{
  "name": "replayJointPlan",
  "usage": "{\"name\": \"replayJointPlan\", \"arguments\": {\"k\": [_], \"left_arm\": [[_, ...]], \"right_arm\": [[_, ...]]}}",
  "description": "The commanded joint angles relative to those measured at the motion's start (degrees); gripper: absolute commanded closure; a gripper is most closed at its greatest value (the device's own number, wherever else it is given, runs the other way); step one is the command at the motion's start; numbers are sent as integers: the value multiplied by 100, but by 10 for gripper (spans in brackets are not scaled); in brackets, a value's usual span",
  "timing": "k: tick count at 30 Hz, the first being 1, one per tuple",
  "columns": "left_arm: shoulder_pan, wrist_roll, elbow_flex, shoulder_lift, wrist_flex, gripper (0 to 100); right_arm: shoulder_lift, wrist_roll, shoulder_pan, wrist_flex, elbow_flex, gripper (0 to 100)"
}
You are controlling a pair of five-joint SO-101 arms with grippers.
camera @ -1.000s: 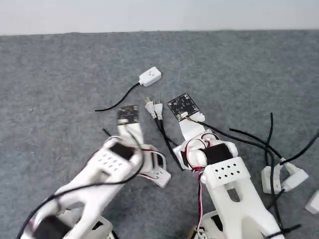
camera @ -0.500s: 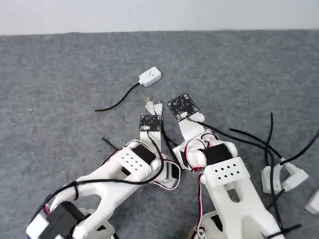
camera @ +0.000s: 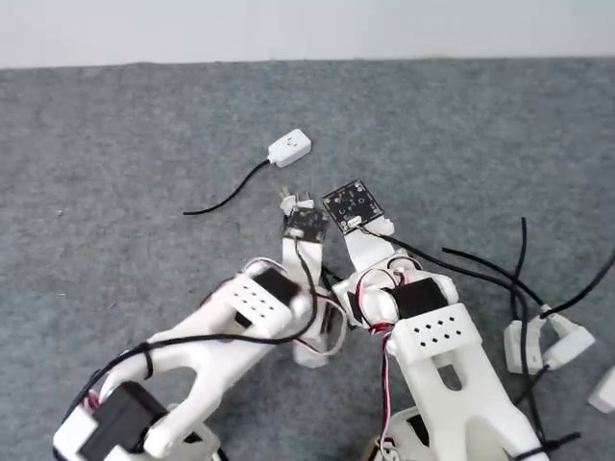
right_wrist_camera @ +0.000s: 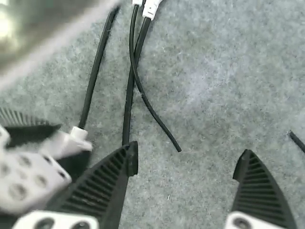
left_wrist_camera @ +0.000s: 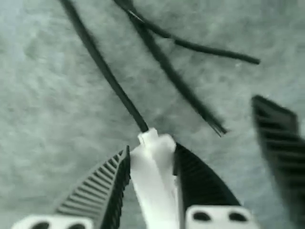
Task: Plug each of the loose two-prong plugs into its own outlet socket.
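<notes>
Grey, carpet-textured counter. Bears a white outlet socket at upper centre, with its black cord trailing toward lower left. Holds further white connector pieces among black cables at the right edge, lower half.

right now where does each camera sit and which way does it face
High view: fixed above the table, facing down on the grey mat; left arm and right arm enter from the near edge.
Left wrist view: on the left arm's wrist, facing along the left gripper, closing on a white outlet socket.
Right wrist view: on the right arm's wrist, facing down past the open right gripper at black cords.
Shared: both wrist views show that socket and cords.
</notes>
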Motion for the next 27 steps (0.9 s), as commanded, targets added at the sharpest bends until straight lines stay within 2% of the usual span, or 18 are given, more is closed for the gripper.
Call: {"name": "replayJointPlan", "arguments": {"k": [1,3,5,13,20,22,27], "left_arm": [[-738,-1495,409,-211,97,909],[-1125,-2242,523,-466,79,909],[-1284,-2488,629,-738,79,909],[-1064,-2488,1182,-1952,105,891],[-1160,-2514,1411,-3648,1231,730],[-1152,-2602,1622,-4229,1644,734],[-1582,-3042,1938,-4747,1574,820]], "right_arm": [[-145,-62,48,-127,-70,681],[-145,-70,48,-127,-70,681],[-145,-70,48,-127,-70,681],[-145,-70,48,-136,-9,681],[-145,-62,48,-259,18,681],[-145,-62,48,-259,18,681],[-145,-62,48,-259,18,681]]}}
